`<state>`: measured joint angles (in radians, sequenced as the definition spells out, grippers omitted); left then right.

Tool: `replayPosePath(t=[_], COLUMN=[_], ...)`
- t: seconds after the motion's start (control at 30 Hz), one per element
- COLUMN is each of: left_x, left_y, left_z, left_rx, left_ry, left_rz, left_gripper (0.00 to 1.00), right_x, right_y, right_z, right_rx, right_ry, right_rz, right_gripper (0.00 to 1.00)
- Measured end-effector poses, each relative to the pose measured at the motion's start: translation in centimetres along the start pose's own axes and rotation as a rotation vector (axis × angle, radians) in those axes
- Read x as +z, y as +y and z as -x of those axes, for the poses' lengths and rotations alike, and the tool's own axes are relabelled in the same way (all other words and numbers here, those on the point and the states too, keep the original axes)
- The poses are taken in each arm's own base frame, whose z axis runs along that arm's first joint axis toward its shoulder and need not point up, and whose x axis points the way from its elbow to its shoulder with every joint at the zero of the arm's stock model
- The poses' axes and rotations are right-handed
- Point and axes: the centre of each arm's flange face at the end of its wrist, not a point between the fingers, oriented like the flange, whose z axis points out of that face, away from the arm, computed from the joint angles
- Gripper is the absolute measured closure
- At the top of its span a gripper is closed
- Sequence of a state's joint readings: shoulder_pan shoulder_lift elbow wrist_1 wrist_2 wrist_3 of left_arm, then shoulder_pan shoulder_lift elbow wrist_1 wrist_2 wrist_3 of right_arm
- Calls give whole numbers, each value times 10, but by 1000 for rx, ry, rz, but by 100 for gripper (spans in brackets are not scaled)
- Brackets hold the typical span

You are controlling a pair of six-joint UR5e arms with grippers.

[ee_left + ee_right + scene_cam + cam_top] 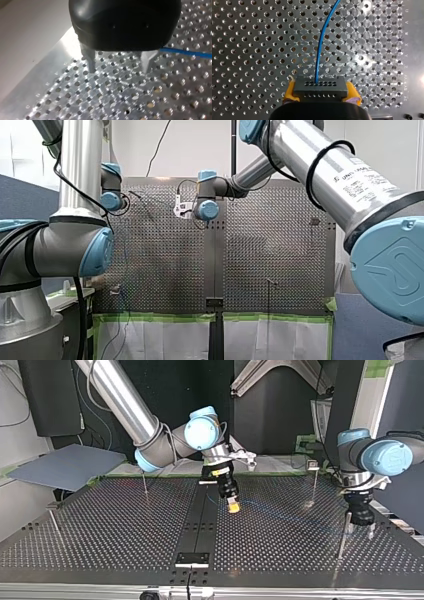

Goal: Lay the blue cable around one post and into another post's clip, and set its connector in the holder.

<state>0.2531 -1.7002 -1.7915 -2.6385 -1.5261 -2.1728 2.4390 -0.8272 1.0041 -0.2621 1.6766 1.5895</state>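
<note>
Grasping the dark grey rectangular connector [319,87] on the thin blue cable [322,42]: fingers of my right gripper [321,94]; those of my left gripper [119,69] stand spread, empty.

Shiny metal table [242,65] — matt plastic connector [320,88]

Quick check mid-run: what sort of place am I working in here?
Probably a robotics lab test bench: a perforated metal table with thin upright metal posts standing on it, green tape along its edge, and two robot arms reaching over it.
</note>
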Motion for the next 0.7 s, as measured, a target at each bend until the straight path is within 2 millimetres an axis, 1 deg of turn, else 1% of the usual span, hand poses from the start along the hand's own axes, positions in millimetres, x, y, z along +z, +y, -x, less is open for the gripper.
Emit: replayPosePath(t=[0.13,0.23,0.43,0.7], left_x=[-1,-1,3,6], left_y=[0,2,12,16], left_z=[-2,-5,-23,-24], left_rx=[-15,-22,-19,-15], left_ry=[24,36,84,84], left_rz=[-6,-2,28,38], left_gripper=[0,0,0,0], right_x=[-1,-1,-3,-5], right_y=[1,5,14,23], right_z=[2,7,19,28], right_rx=[-3,-4,-7,-11], right_ry=[-7,-13,-28,-46], right_rz=[3,8,20,32], right_gripper=[100,100,100,100])
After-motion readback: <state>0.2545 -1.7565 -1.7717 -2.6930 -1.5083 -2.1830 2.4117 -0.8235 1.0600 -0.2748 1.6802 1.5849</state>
